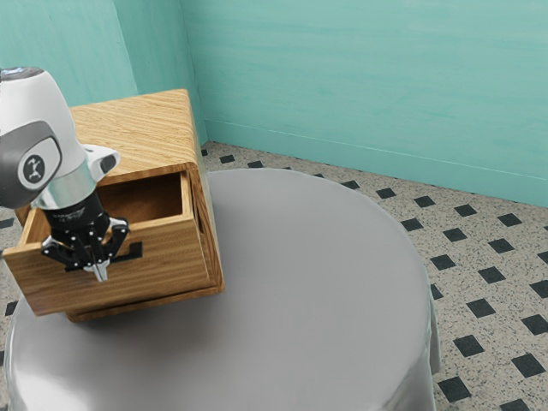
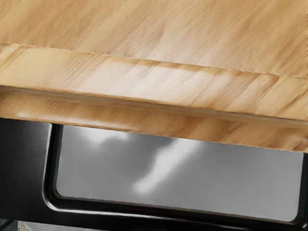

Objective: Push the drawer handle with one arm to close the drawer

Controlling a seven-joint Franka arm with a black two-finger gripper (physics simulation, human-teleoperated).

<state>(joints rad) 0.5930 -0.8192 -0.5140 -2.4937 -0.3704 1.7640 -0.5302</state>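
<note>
Drawer: light wood with streaked grain, pulled open from a matching cabinet on a grey-covered table.
Handle: glossy black, round-cornered opening, on the drawer's front.
Gripper: closed, fingertips together at the handle; contact unclear.
Hidden: handle's middle, behind the gripper; its ends, cropped in the wrist view.

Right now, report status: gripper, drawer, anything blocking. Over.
Gripper shut, at the handle, contact unclear. Drawer standing open. No obstruction seen. Over.
</note>
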